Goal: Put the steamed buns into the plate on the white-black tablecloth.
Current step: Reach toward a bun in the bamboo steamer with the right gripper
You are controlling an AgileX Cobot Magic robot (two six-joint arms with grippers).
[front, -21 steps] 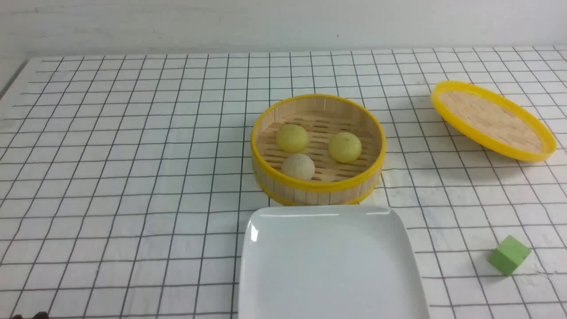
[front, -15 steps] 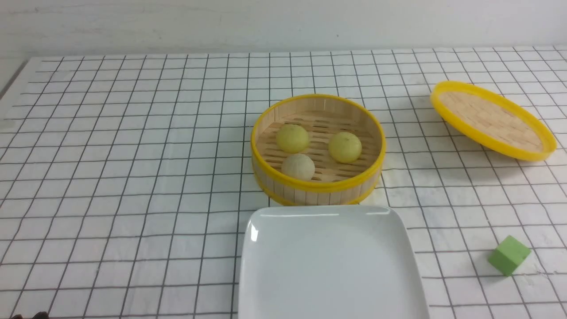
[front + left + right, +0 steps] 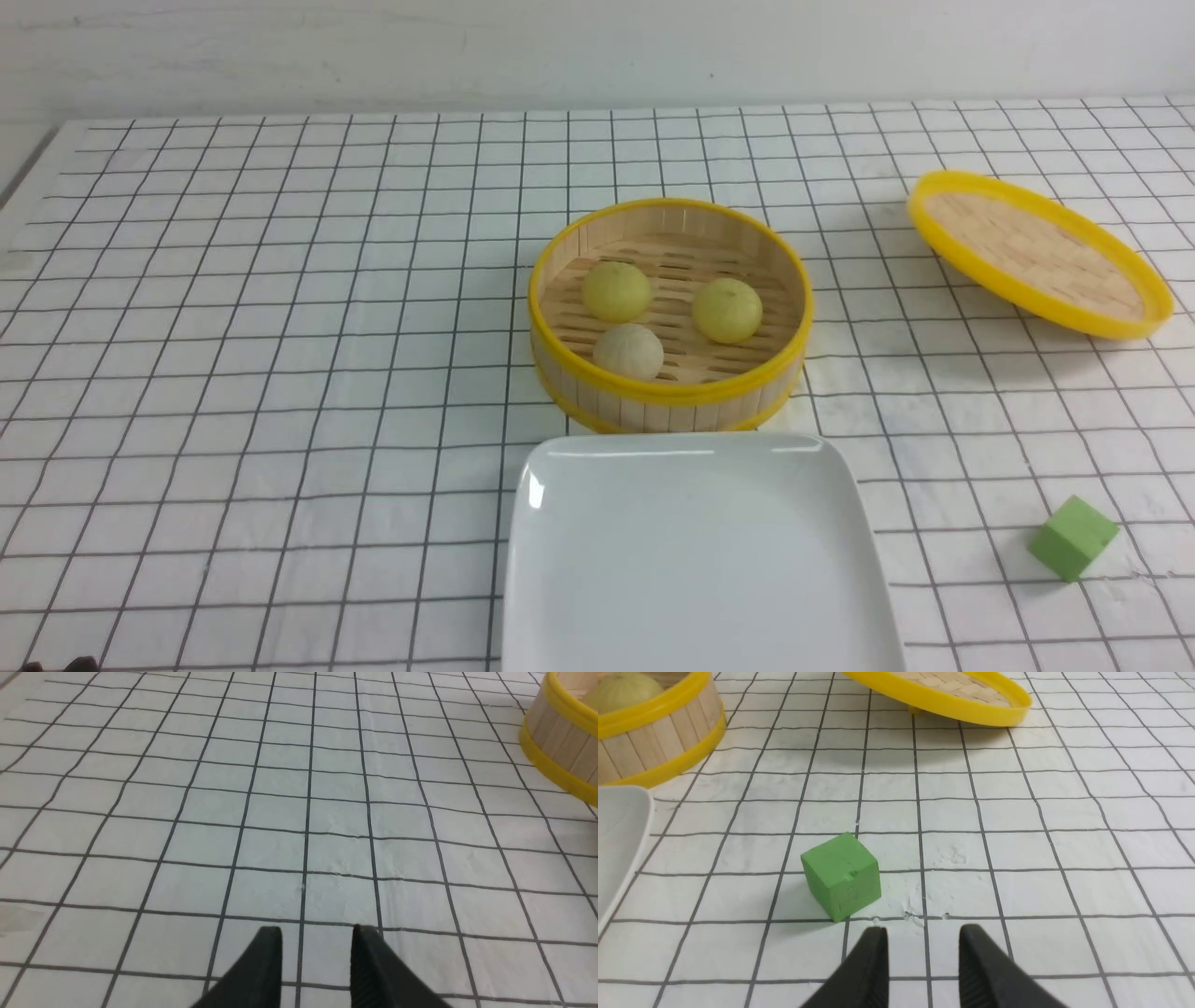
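The white-black tablecloth (image 3: 280, 327) spreads across the whole front view. On it, at 6 o'clock of the scene, lies the plate (image 3: 695, 560), glossy white with nothing on it, its near edge cut off by the frame. Just beyond it, at its 12 o'clock and almost touching its rim, stands the yellow-rimmed bamboo basket (image 3: 670, 397). The woven lid (image 3: 1036, 252) lies tilted on the cloth at the basket's 2 o'clock, well apart from it. All three buns sit inside the basket: one pale yellow steamed bun (image 3: 616, 290) at its 10 o'clock, the other pale yellow steamed bun (image 3: 727, 309) at 3 o'clock, and the off-white steamed bun (image 3: 628, 351) at 7 o'clock, near the first bun. A green cube (image 3: 1074, 538) rests at the plate's 3 o'clock, apart from it. The left gripper (image 3: 317, 931) hangs over bare cloth, jaws parted and holding nothing. The right gripper (image 3: 923, 931) hangs near the cube, clear of it, jaws likewise parted and holding nothing.
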